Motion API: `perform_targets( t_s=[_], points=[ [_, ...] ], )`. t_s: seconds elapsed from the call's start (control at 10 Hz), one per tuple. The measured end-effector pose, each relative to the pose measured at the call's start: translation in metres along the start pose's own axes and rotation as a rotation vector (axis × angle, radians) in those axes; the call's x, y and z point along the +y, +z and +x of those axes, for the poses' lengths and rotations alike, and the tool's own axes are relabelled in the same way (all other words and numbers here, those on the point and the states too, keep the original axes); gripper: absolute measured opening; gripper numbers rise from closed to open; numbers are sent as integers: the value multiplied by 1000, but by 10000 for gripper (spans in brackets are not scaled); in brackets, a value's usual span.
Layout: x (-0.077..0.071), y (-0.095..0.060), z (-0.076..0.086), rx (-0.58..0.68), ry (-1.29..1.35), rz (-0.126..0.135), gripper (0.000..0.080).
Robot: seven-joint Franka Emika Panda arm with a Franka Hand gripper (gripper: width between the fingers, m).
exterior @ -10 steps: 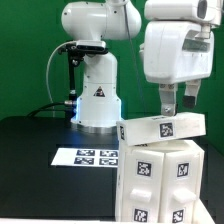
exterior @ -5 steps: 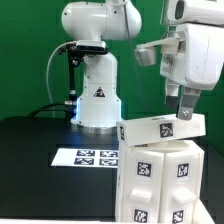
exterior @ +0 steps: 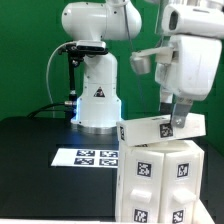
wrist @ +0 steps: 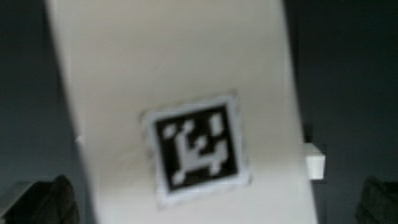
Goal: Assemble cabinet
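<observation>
Green backdrop and a black worktop (exterior: 30,150) frame the scene, with the marker board (exterior: 85,157) lying flat in front of the arm's white base. At the exterior view's lower right stands the cabinet (exterior: 160,180), a white tagged body, and across its top lies a long white panel (exterior: 160,127) that looks tilted and seems about flush with the side toward the exterior view's left. The gripper (exterior: 172,121) hangs right at that panel, its dark fingers (exterior: 177,113) down against the upper face near a tag; they stand wide open and do not pinch the panel, but whether they touch it I cannot tell. The wrist view is filled by a white surface bearing one tag, too close and blurred to settle the question. My worry is that the panel is not seated squarely: a downward push off its middle could tip it or slide it off the body, and a sideways drag could shove the whole cabinet across the worktop or jam the panel askew.
</observation>
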State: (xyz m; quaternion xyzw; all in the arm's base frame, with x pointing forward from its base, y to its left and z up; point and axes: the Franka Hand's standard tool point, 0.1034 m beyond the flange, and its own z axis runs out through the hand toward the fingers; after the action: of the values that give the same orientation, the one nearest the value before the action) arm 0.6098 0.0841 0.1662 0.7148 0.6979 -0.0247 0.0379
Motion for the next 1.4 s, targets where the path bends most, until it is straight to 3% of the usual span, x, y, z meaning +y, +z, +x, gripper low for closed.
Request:
perform_targets(
  t_s=[0.3, 0.5, 0.8, 1.0, 1.4],
  points=[
    [1, 2, -2, -1, 32, 2, 797],
    [1, 2, -3, -1, 73, 3, 555],
    [1, 3, -3, 0, 323, 3, 553],
    [3, 3, -1, 8, 595, -11, 553],
    [5, 3, 1, 4, 1243, 4, 554]
  ],
)
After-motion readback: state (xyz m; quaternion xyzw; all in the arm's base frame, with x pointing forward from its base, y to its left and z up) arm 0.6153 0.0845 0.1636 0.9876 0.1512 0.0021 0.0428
